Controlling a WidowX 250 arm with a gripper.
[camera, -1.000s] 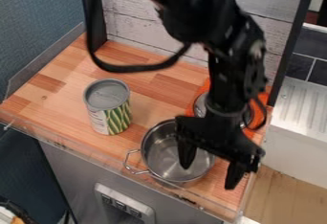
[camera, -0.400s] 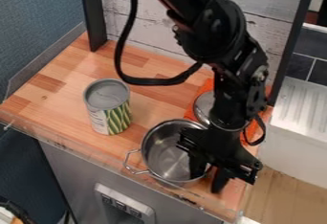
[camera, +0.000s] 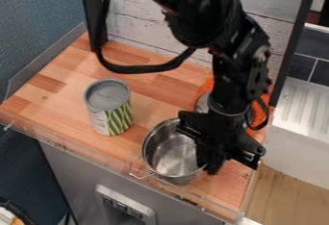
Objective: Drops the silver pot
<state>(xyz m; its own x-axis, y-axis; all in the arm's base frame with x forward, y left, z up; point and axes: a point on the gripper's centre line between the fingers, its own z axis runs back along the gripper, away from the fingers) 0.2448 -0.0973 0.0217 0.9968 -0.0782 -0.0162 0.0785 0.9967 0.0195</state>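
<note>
The gripper is at the right side of the silver pot, its fingers closed together on the pot's right wall, one inside the rim and one outside. The pot is near the front edge of the wooden counter, its wire handle pointing to the front left. The gripper body covers the pot's right rim and any handle there. Whether the pot's base touches the counter I cannot tell.
A can with a green and white label stands left of the pot. Behind the arm, an orange item lies under a round metal lid. A clear low guard runs along the counter's front edge.
The gripper came down at the pot's right side with its fingers apart, then closed on the wall and rose slightly. The pot shifted a little and its left handle sits lower in view.
</note>
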